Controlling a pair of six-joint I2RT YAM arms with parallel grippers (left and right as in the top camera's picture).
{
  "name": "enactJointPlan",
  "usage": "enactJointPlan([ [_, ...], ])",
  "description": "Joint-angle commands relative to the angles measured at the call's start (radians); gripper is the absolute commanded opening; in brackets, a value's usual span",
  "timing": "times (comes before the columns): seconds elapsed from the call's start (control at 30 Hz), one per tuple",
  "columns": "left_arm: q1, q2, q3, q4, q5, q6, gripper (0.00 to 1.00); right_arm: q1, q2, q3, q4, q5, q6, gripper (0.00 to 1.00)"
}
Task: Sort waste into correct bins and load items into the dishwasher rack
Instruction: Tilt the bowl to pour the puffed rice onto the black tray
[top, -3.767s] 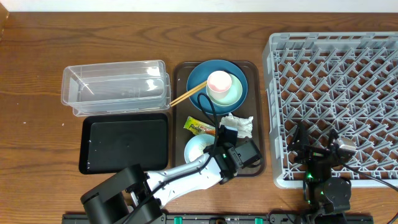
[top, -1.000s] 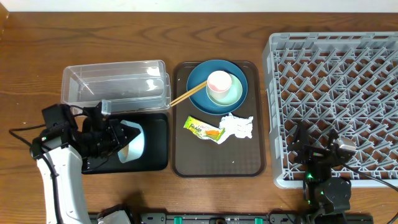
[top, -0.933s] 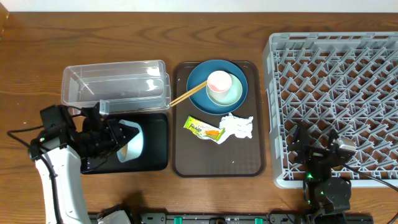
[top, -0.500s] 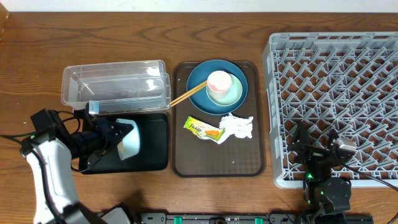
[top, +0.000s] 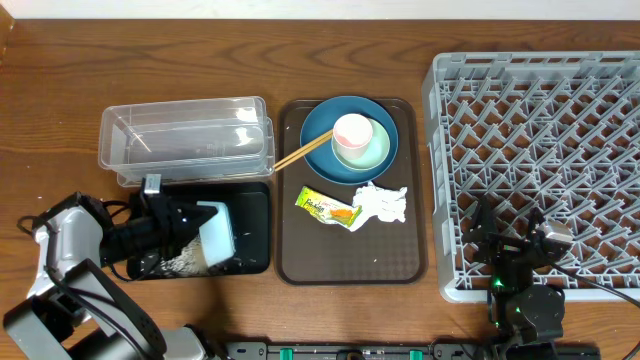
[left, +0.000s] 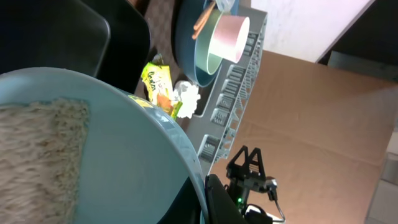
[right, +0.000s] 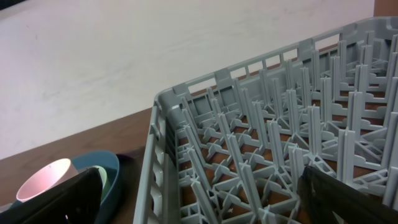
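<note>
Left end effector (top: 188, 222) clamped tight on small light blue bowl (top: 219, 236), tipped on its side over black tray (top: 252, 205); rice (top: 172, 263) lies on the tray. Right end effector (top: 508, 238) spread wide, empty, over dishwasher rack (top: 540, 120).

A brown wooden table (top: 60, 80) carries, left to right, a clear plastic tub (top: 185, 103) with a shallow black tray (top: 255, 215) just before it, a brown serving tray (top: 350, 262) and a large grey dishwasher rack (top: 540, 150).

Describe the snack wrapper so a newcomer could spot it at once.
Find the brown tray left of the big grey rack. On its near half, below the blue plate, the wrapper lies beside a crumpled white napkin. It alone is flat, yellow-green and printed.
</note>
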Motion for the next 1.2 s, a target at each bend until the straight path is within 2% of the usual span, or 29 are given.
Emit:
enactJointPlan([
  [0.0, 0.013, 0.005, 0.003, 0.002, 0.058, 0.069, 0.06, -0.006, -0.005, -0.001, -0.004, 0.01, -0.005, 0.99],
  [0.23, 0.055, 0.005, 0.003, 0.008, 0.149, 0.077, 0.06, -0.006, -0.005, -0.001, -0.004, 0.01, -0.005, 0.99],
  [0.37, 0.025, 0.005, 0.002, -0.063, 0.149, 0.156, 0.06, -0.006, -0.005, -0.001, -0.004, 0.01, -0.005, 0.99],
  [0.53, 0.013, 0.005, 0.002, -0.026, 0.161, 0.156, 0.06, -0.006, -0.005, -0.001, -0.004, 0.01, -0.005, 0.99],
  [0.67, 0.013, 0.005, 0.002, -0.053, 0.229, 0.164, 0.06, -0.006, -0.005, -0.001, -0.004, 0.01, -0.005, 0.99],
  [0.77, 0.013, 0.005, 0.002, -0.018, 0.254, 0.163, 0.06, -0.006, -0.005, -0.001, -0.004, 0.01, -0.005, 0.99],
  [0.87, 0.0, 0.005, 0.002, -0.072, 0.253, 0.178, 0.06, -0.006, -0.005, -0.001, -0.004, 0.01, -0.005, 0.99],
  [0.97, -0.008, 0.005, 0.002, -0.06, 0.257, 0.185, 0.06, -0.006, -0.005, -0.001, -0.004, 0.01, -0.005, 0.99],
  [1.17, -0.008, 0.005, 0.002, -0.07, 0.341, 0.171, 0.06, -0.006, -0.005, -0.001, -0.004, 0.01, -0.005, 0.99],
])
